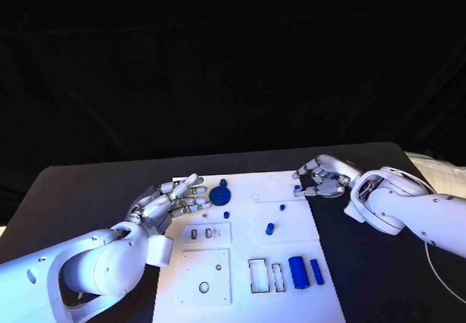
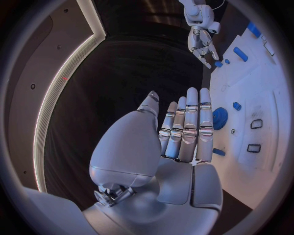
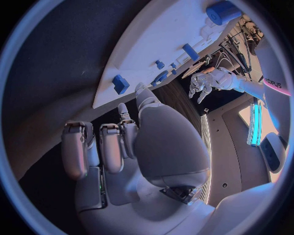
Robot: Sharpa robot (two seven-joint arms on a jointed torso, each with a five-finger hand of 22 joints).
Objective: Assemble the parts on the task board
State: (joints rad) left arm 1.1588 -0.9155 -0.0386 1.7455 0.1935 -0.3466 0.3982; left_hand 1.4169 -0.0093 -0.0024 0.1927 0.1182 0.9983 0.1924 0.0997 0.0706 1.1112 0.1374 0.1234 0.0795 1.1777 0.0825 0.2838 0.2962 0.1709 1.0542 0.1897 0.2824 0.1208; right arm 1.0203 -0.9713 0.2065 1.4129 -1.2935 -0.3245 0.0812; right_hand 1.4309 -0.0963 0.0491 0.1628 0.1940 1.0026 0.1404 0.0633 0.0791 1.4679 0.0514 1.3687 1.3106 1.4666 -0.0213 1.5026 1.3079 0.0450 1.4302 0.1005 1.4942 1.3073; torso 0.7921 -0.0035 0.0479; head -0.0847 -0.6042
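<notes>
Black table [image 1: 79,190], black backdrop behind. White task board [image 1: 250,297] at centre, blue parts scattered on it: round gear [image 1: 220,196] at 11 o'clock of board centre, two cylinders [image 1: 298,272] at 5 o'clock, small pegs [image 1: 269,229] mid-board. Left hand [image 1: 171,201] at board's 10 o'clock edge, fingers straight and pressed together, holding nothing. Right hand [image 1: 318,179] at 1 o'clock corner, fingers curled in; can't tell if pinching anything. Slot contents too small to read.

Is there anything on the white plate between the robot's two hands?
Head view: between the left hand and right hand sits a round blue gear-like part; small blue pegs also sit on the task board.
</notes>
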